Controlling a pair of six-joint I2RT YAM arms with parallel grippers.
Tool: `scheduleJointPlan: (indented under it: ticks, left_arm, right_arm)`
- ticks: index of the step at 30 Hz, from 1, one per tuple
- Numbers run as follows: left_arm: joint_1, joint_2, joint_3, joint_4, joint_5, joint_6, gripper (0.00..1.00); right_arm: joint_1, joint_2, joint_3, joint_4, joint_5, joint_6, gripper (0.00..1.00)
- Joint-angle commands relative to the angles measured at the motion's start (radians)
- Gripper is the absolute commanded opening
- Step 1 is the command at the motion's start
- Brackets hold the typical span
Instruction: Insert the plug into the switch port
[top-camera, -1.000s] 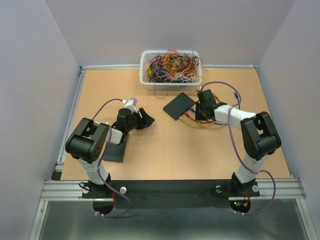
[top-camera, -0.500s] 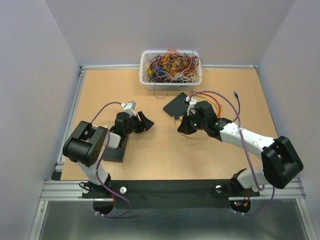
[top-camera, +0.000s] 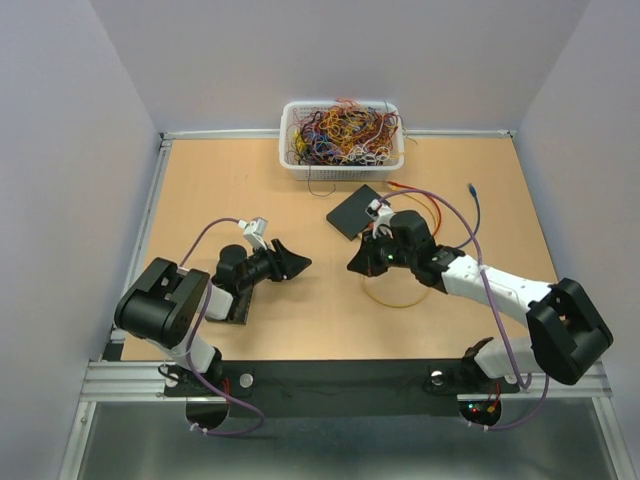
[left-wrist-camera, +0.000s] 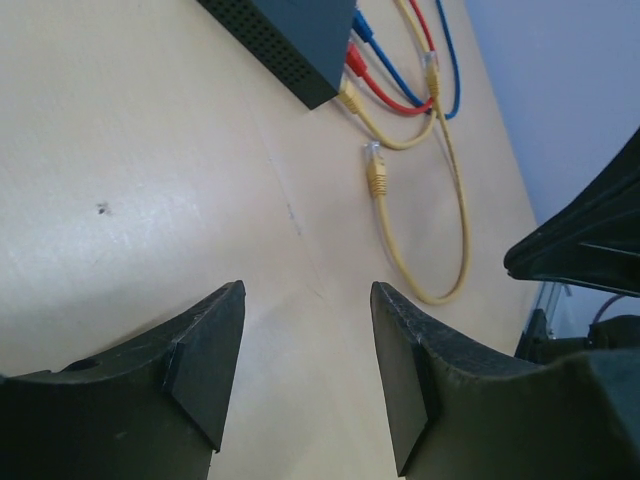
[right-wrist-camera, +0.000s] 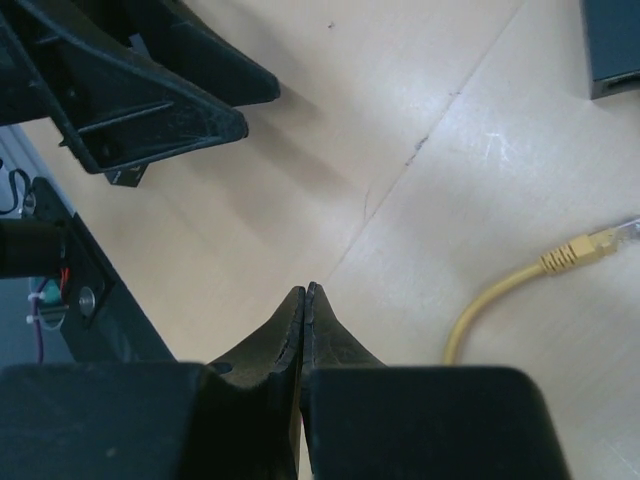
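Where plug (left-wrist-camera: 375, 168) lies flat | long axis, tip toward switch (left-wrist-camera: 295, 40)

Top view looks down from high behind the near edge over the whole surface (top-camera: 300, 330); both wrist views skim it closely, sharing the yellow cable (left-wrist-camera: 377, 180)

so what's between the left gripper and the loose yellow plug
Nothing but bare tabletop lies between the left gripper and the yellow plug; the left wrist view shows it.
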Motion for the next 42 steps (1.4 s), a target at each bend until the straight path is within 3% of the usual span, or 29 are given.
scheduleJointPlan:
  ticks: [1, 3, 6, 15, 24, 39, 42]
  left_arm:
    - [0.002, 0.011, -0.006, 0.163, 0.056, -0.031, 0.64]
    - [0.003, 0.02, -0.004, 0.164, 0.054, -0.031, 0.63]
    - [0.002, 0.034, 0.005, 0.161, 0.05, -0.028, 0.64]
    - [0.002, 0.054, 0.011, 0.161, 0.048, -0.028, 0.63]
    - [0.003, 0.059, 0.013, 0.155, 0.042, -0.024, 0.61]
    - [0.002, 0.074, 0.017, 0.164, 0.047, -0.023, 0.61]
    - [0.002, 0.079, 0.019, 0.167, 0.045, -0.023, 0.61]
  right_arm:
    - [0.012, -0.031, 0.004, 0.042, 0.098, 0.03, 0.03]
    - [0.01, -0.019, 0.028, -0.042, 0.295, 0.057, 0.1]
    - [0.01, 0.023, 0.08, -0.166, 0.426, 0.062, 0.29]
    - [0.014, 0.167, 0.186, -0.26, 0.494, 0.102, 0.46]
    - [0.041, 0.282, 0.277, -0.335, 0.554, 0.111, 0.45]
    - [0.136, 0.42, 0.352, -0.473, 0.681, 0.163, 0.33]
    - [0.141, 0.422, 0.354, -0.482, 0.683, 0.162, 0.21]
